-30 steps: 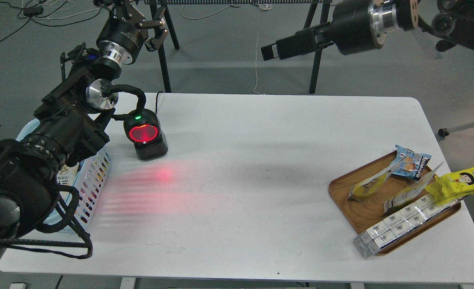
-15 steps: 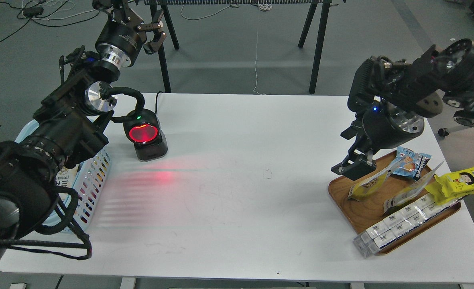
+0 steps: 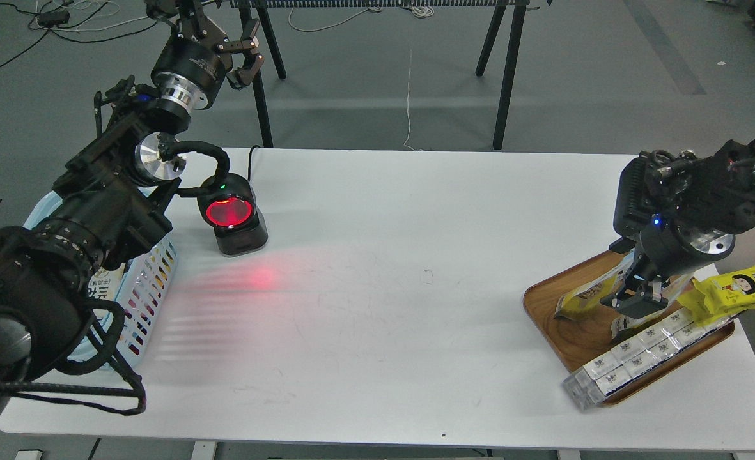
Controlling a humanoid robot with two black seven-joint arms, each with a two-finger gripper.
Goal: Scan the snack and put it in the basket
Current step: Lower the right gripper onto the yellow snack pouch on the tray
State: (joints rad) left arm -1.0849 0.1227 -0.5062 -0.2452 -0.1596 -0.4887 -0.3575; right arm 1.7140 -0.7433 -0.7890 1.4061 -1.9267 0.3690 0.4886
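Brown tray [image 3: 546, 305] holds snack [image 3: 583, 298] under right pincer [image 3: 636, 300].

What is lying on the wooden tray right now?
On the wooden tray: the snack, a bright yellow cartoon-face packet and a long clear pack of small cartons overhanging its front edge. The right gripper covers whatever lies behind it.

Even, sharp lighting; scanner [image 3: 231, 214] casts red glow on table [image 3: 383, 287].
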